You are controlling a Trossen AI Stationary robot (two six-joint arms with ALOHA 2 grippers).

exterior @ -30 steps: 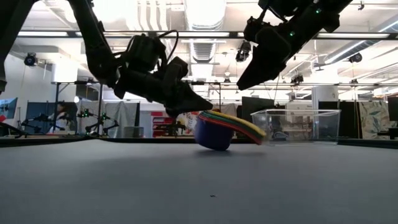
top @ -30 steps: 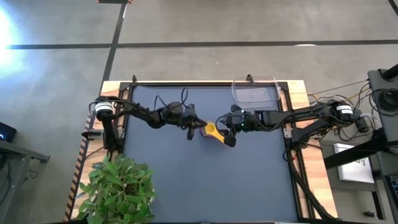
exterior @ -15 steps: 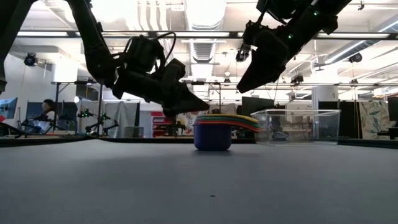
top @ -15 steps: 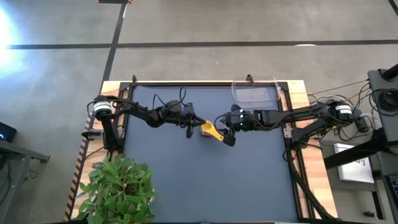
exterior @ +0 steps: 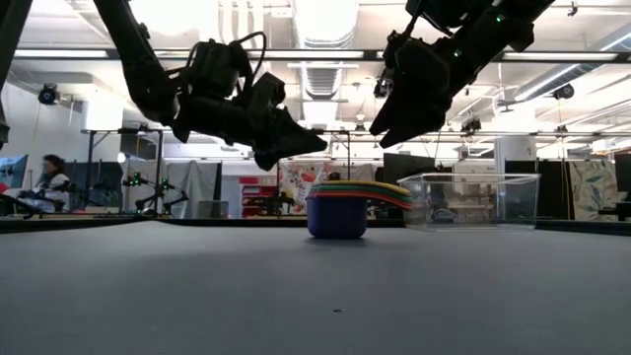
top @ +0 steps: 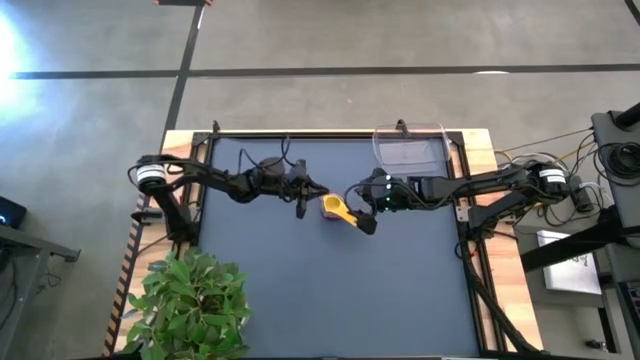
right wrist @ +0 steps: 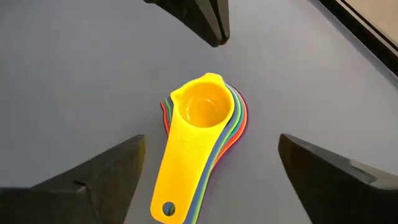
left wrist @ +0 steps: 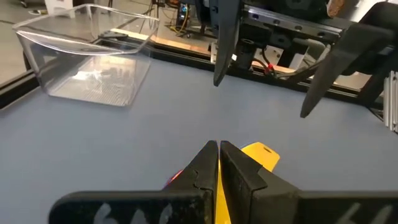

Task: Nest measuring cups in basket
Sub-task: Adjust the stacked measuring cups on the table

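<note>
The dark surface (top: 330, 290) carries the clear basket (top: 410, 150) at its far right edge. My right pincer (top: 364, 205) hangs wide open, empty, over the nested measuring cups (top: 338, 209) mid-surface; my left pincer (top: 303, 192) is closed, empty. Gripping only the yellow handle could unstack them.

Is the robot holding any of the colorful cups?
No. The nested measuring cups sit on the table; the left gripper is shut and empty, the right gripper open above them.

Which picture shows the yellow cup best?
The right wrist view: the yellow cup fills the middle, on top of the stack, bowl and handle clear. The high view shows it tiny, the low view only the stack's edge, and the left wrist view just its handle tip.
</note>
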